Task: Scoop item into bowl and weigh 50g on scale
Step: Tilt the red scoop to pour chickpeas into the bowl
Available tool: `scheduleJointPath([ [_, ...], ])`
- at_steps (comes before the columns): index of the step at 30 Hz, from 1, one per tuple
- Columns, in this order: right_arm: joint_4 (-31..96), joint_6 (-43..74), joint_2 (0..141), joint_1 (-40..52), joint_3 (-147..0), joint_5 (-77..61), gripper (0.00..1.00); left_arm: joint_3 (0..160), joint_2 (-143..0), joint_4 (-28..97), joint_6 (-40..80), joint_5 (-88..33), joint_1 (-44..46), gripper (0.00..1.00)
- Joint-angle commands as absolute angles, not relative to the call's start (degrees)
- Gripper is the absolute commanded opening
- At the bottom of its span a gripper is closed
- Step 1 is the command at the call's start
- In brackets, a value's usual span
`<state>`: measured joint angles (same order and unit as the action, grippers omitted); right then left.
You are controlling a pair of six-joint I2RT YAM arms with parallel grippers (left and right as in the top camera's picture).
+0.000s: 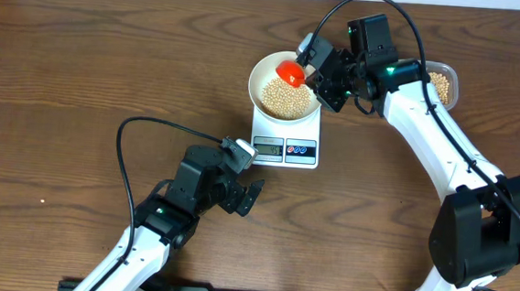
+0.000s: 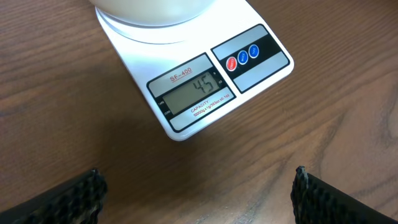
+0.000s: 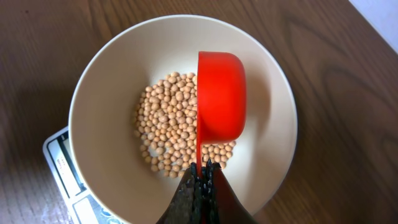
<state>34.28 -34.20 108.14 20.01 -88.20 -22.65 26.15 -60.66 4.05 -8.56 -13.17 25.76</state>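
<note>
A white bowl [image 1: 263, 71] [image 3: 106, 93] stands on the white scale [image 1: 284, 150] [image 2: 186, 106], with a pile of beige beans [image 1: 286, 99] [image 3: 165, 124] in its bottom. My right gripper [image 1: 318, 74] [image 3: 202, 167] is shut on the thin handle of a red scoop [image 1: 291, 72] [image 3: 221, 99], which is tipped on its side over the bowl. The scale's display [image 2: 193, 93] reads 45. My left gripper [image 1: 249, 195] [image 2: 199, 193] is open on the near side of the scale, nothing between its fingers [image 2: 323, 199].
A clear plastic tub [image 1: 442, 85] with more beans sits at the back right, partly behind the right arm. A black cable [image 1: 131, 155] loops over the table left of the left arm. Bare wood lies left of the scale.
</note>
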Motion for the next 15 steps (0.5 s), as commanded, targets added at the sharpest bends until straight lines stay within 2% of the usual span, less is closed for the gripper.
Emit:
scheduleJointPath([
  [1, 33.6, -36.1, 106.4, 20.4, -89.1, -22.6, 0.01, 26.2, -61.0, 4.0, -7.8, -12.4, 25.7, 0.97],
  [15, 32.4, -36.5, 104.2, 20.5, -89.2, -22.6, 0.01, 26.2, -61.0, 4.0, -7.8, -12.4, 25.7, 0.97],
])
